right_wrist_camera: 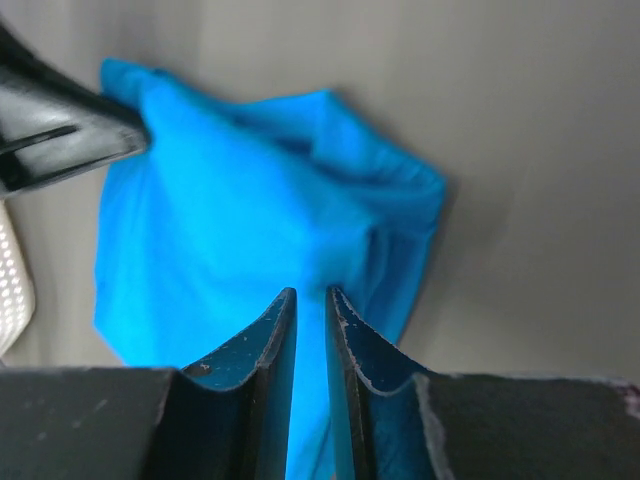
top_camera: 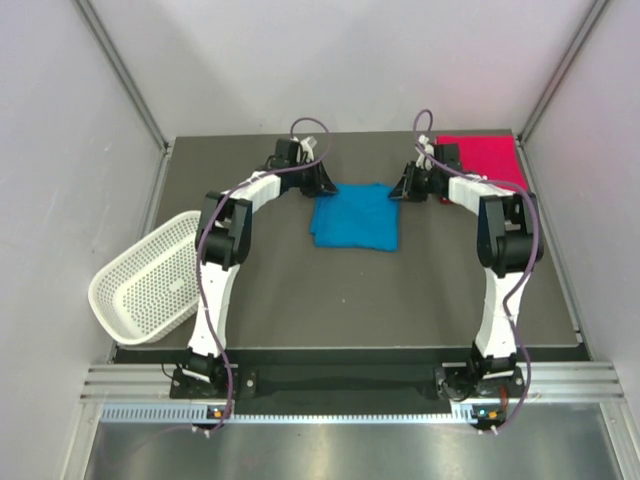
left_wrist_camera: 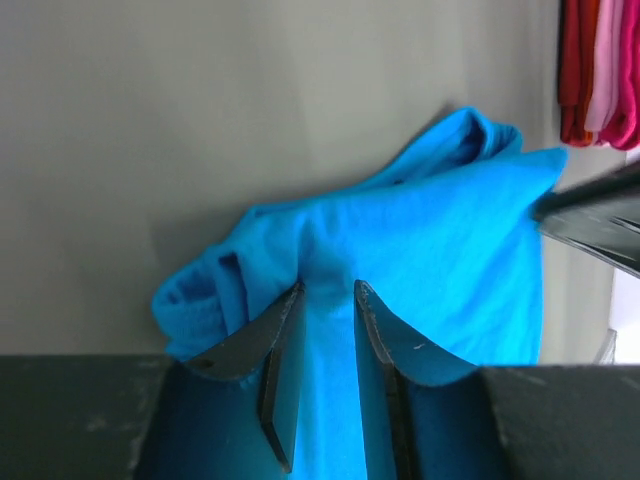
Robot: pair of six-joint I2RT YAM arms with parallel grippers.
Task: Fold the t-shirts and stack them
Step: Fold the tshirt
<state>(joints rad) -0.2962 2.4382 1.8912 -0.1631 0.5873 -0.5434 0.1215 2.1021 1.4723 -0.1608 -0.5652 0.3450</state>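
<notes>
Pale walls (top_camera: 300, 60) close in a dark grey table (top_camera: 300, 300), with a white mesh basket (top_camera: 150, 280) tipped off its left edge and the pink-red t-shirt (top_camera: 485, 157) folded in the far right corner. The blue t-shirt (top_camera: 355, 217) lies mid-table, its far edge running left to right between the arms. The left gripper (top_camera: 322, 185) is part open at its far left corner and the right gripper (top_camera: 403, 190), jaws narrow, pinches its far right corner, so I'd expect the fold to come toward the bases.

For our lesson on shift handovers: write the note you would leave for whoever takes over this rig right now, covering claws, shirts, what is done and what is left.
Left claw: part open at the blue t-shirt, far left corner.
Right claw: shut on its far right corner.
Blue t-shirt: mid-table, partly folded.
Pink-red t-shirt: far right corner of the table, apparently folded.
Done: pink-red one, seemingly.
Left: finish folding the blue one, then stack both.
</notes>
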